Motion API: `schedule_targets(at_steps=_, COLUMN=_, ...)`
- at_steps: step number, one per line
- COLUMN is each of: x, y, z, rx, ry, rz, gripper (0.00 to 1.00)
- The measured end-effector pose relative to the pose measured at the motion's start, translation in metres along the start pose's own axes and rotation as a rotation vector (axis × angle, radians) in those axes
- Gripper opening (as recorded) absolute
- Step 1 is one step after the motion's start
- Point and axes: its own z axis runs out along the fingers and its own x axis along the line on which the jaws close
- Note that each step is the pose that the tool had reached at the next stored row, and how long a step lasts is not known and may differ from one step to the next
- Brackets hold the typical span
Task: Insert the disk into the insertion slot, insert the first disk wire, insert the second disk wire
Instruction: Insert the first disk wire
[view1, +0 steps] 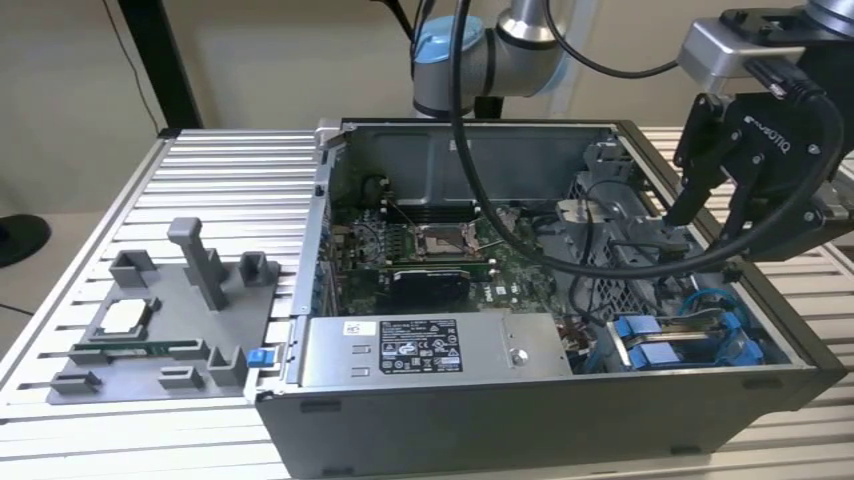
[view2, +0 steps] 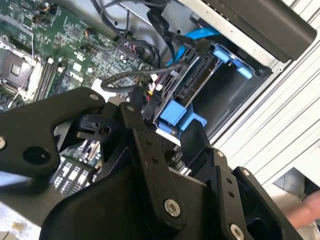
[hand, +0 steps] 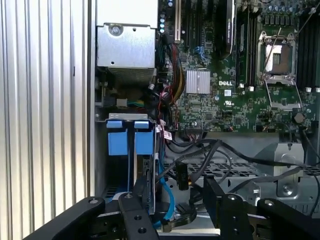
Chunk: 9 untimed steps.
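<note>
Right now the gripper (hand: 172, 197) is hovering over the drive cage, fingers (hand: 134, 212) spread, pinching nothing. The disk (view2: 197, 82) in its blue caddy is sitting in the insertion slot (hand: 117, 170), black cables (hand: 225, 150) lying beside it.

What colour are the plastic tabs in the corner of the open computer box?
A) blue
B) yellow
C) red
A: the tabs on the insertion slot are bright blue, in the exterior view and in both wrist views.
</note>
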Motion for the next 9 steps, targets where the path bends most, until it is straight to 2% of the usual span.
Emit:
schedule_targets(at_steps=4, x=0.0, y=0.0052, z=0.0011, rx=0.0002, ry=-0.0002, rz=0.0, gripper=1.0)
schedule_targets(at_steps=9, x=0.0, y=0.0062, z=0.0011, rx=0.0002, ry=0.0, rz=0.0, gripper=1.0)
